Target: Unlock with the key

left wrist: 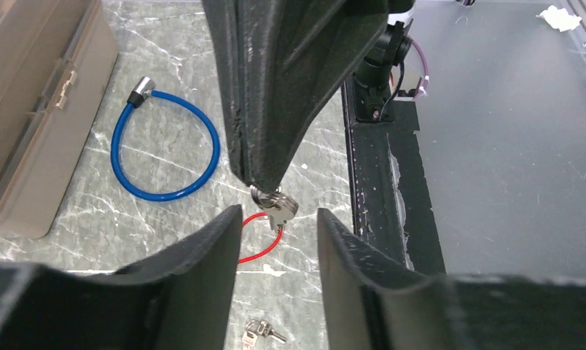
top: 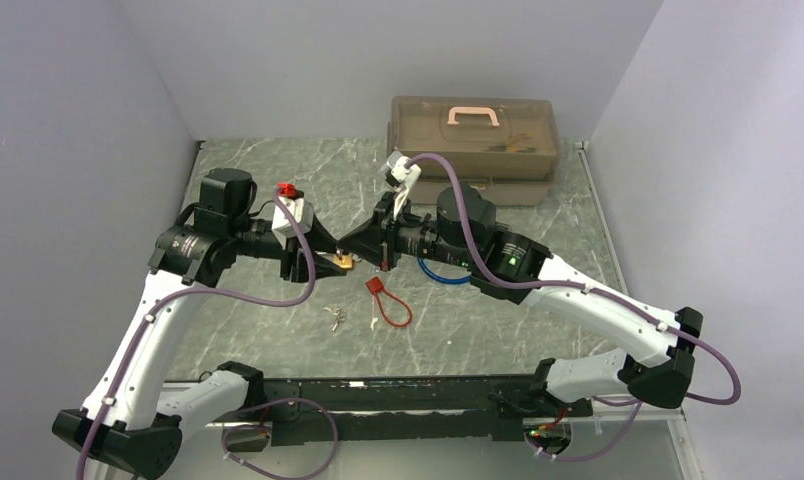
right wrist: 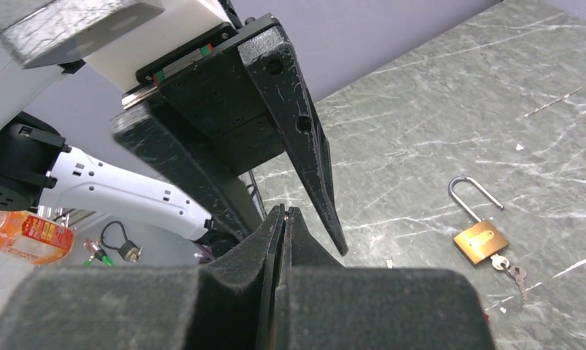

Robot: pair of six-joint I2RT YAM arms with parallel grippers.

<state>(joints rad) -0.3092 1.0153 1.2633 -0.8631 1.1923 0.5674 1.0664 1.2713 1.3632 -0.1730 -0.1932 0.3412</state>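
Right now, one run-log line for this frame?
right end effector: shut on keys | left end effector: open, tips facing keys | padlock: lying on table

Back edge: we see two tan cases (top: 473, 150) stacked (pink handle on top)
Near them: blue cable loop (left wrist: 162, 195) lying on the marbled table (top: 258, 170)

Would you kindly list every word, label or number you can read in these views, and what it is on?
Nothing reads clearly.
Red label on the orange bottle: print blurred.
White marking on the left arm: too small.
The padlock: no legible marking.
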